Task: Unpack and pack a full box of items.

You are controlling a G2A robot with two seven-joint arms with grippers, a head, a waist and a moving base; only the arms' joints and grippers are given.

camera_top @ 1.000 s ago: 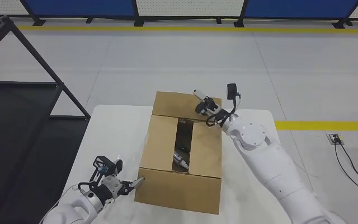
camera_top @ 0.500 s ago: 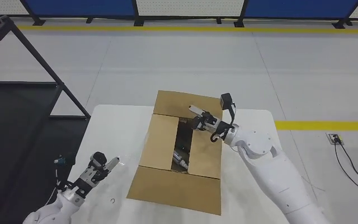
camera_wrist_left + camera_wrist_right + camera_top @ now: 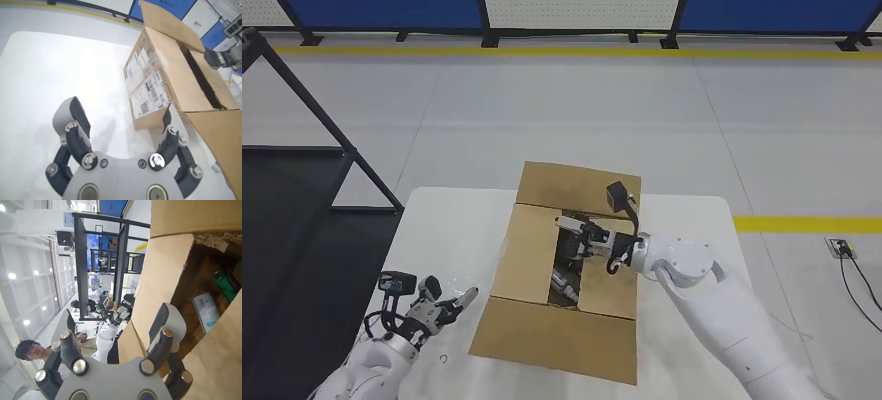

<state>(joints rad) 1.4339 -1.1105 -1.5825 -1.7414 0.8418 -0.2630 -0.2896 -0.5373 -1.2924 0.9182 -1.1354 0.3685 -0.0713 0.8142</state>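
Cardboard first: the brown cardboard box [image 3: 532, 258] sits on the white worktop [image 3: 442, 230], near its middle. Its two long top flaps are folded almost flat, with a dark slot between them. The far flap [image 3: 577, 185] stands tipped outward, and the near flap [image 3: 557, 342] hangs out over the front of the worktop.

Over to the right hand [image 3: 116, 312], and it's up at the far end of that slot, fingers spread wide and gripping nothing. In the right wrist view the edge of one long flap runs up between the two fingers. One fingertip [image 3: 166, 317] is poised over the opening, and the other is outside the box. I can't tell whether either pad actually touches the cardboard.

Down in the gap you can make out the contents. There's a white cylindrical bottle with a teal label [image 3: 206, 311] lying on its side on the box floor. Just beside it is a green tube-shaped item with a dark end [image 3: 224, 285]. The rest of the inside is in shadow.

Now the left hand [image 3: 122, 108], low over the bare worktop off the box's near left corner. Its fingers are spread wide and hold nothing. It points toward the box wall with the white printed labels [image 3: 147, 94], close to that wall but apart from it. One fingertip sits just beside the near corner, left of the hanging near flap.
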